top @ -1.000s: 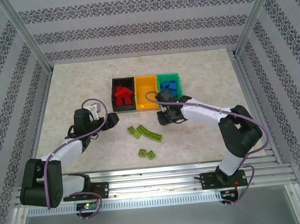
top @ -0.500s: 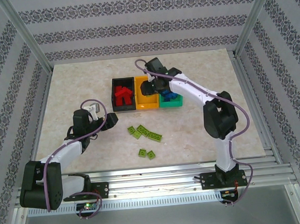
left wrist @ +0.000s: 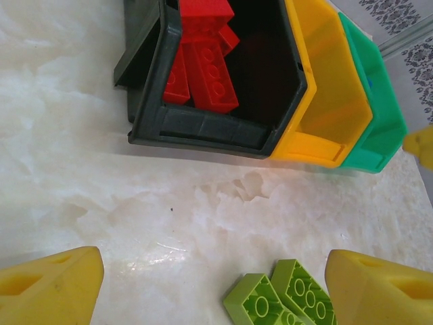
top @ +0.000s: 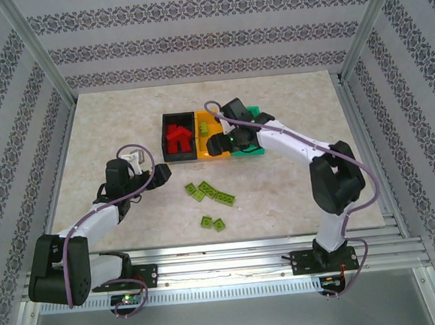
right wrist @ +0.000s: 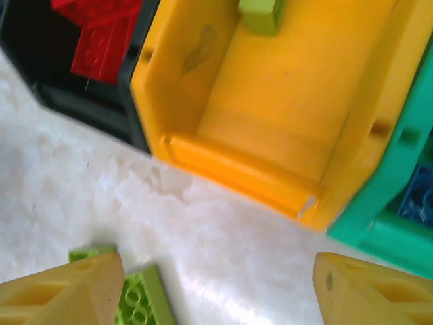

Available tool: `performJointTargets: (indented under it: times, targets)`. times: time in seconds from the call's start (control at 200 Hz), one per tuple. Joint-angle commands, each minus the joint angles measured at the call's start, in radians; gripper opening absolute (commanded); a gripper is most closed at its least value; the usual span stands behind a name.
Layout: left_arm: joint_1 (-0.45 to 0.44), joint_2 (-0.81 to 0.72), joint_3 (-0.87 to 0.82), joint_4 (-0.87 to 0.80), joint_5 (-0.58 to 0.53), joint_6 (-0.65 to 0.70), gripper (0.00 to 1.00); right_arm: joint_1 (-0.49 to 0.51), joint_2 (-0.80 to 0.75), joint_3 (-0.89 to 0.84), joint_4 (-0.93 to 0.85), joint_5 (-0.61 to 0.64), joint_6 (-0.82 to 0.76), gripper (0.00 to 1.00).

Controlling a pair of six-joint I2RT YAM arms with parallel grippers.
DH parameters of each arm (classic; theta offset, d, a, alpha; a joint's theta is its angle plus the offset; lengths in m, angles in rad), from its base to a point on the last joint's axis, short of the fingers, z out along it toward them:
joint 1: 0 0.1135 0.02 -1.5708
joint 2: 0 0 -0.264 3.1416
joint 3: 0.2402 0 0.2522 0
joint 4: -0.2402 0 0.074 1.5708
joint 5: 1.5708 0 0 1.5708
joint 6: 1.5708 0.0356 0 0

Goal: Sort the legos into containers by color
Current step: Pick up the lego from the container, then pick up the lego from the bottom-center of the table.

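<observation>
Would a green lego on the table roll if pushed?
Probably not: the lime green brick lies flat with boxy sides, so it should slide on the glossy tabletop. It looks like hard plastic, so it likely won't bend. Being small, it's probably light.

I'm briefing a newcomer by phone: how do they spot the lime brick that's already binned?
On the table, an orange-yellow bin stands between a black bin and a green bin. One lime brick lies at its far end. The other lime bricks lie loose, outside any bin.
</observation>
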Motion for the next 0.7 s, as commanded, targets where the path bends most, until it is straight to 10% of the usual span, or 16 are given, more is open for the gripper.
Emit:
performJointTargets:
  times: [0.0,0.694]
  targets:
    - [0.020,-0.026,-0.016,0.055,0.018,0.010,0.85,0.029,-0.097,-0.093,0.049,0.037,-0.025,0.73]
    - [0.021,-0.036,-0.021,0.060,0.018,0.001,0.86,0.220,-0.063,-0.268,-0.130,0.029,-0.179,0.73]
